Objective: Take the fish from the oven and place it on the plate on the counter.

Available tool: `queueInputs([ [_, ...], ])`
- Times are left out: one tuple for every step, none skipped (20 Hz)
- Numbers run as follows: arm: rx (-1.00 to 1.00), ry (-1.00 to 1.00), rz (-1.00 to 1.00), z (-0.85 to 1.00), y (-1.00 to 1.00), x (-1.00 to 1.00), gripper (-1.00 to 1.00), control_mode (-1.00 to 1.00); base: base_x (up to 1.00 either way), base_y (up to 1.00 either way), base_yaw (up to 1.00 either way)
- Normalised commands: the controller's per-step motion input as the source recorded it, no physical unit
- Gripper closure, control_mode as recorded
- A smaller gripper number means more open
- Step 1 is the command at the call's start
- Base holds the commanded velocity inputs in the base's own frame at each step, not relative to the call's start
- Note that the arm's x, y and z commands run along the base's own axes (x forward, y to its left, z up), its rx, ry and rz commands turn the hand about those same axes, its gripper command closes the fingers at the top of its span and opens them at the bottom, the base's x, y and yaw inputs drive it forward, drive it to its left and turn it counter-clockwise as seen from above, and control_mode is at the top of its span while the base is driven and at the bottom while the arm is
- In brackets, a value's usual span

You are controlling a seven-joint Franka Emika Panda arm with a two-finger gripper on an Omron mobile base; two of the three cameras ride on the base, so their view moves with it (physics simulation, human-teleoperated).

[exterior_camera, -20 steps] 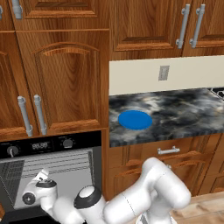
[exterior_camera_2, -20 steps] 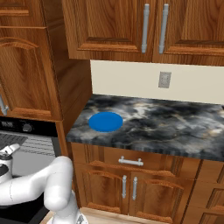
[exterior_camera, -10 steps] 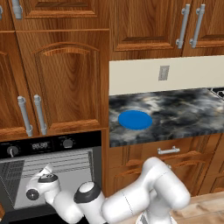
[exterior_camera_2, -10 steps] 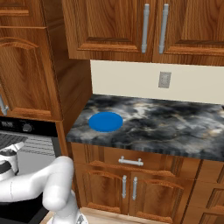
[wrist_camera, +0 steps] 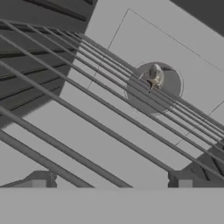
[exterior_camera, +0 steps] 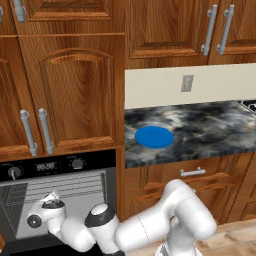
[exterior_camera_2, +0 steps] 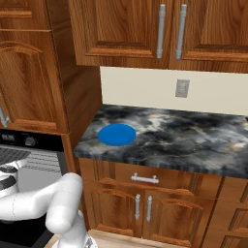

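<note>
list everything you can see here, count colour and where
oven: one, black front with grey inside, open, low at the left under the tall cabinet
oven knobs: two, dark, on the control strip either side of a small display
wire racks: grey bars crossing the oven cavity in the hand view
round fan disc: one, grey, on the oven's back wall behind the racks
plate: one, bright blue, bare, on the counter near its left end
counter: one, black-and-grey marbled, right of the oven
wall outlet: one, grey, on the cream backsplash above the counter
cabinets: brown wood with silver handles, above and below the counter
arm: one, white, reaching left into the oven
gripper: dark fingertips spread apart, nothing between them
</note>
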Motion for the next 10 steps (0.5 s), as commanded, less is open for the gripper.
queueInputs([
  [0.00,-0.04,-0.08,-1.00,0.00,-0.16,-1.00,-1.00,0.00,0.00,0.00],
  [0.00,-0.05,-0.08,-1.00,0.00,-0.14,-1.00,-1.00,0.00,0.00,0.00],
  [0.00,-0.07,-0.07,-1.00,0.00,-0.11,-1.00,-1.00,0.00,0.00,0.00],
  [0.00,-0.10,-0.07,-1.00,0.00,-0.08,-1.00,-1.00,0.00,0.00,0.00],
  [0.00,-0.11,-0.06,-1.00,0.00,-0.01,-1.00,-1.00,0.00,0.00,0.00],
  [0.00,-0.11,-0.05,-1.00,0.00,0.00,-1.00,-1.00,0.00,0.00,0.00],
  [0.02,-0.13,-0.04,-1.00,0.00,-0.09,-1.00,-1.00,0.00,0.00,0.00],
  [0.05,-0.15,-0.04,-1.00,0.00,-0.14,-1.00,-1.00,0.00,0.00,0.00],
  [0.07,-0.17,-0.03,-1.00,-0.01,-0.19,-1.00,-1.00,0.00,0.00,0.00],
  [0.10,-0.18,-0.03,-1.00,-0.09,-0.29,-1.00,-1.00,0.00,0.00,0.00],
])
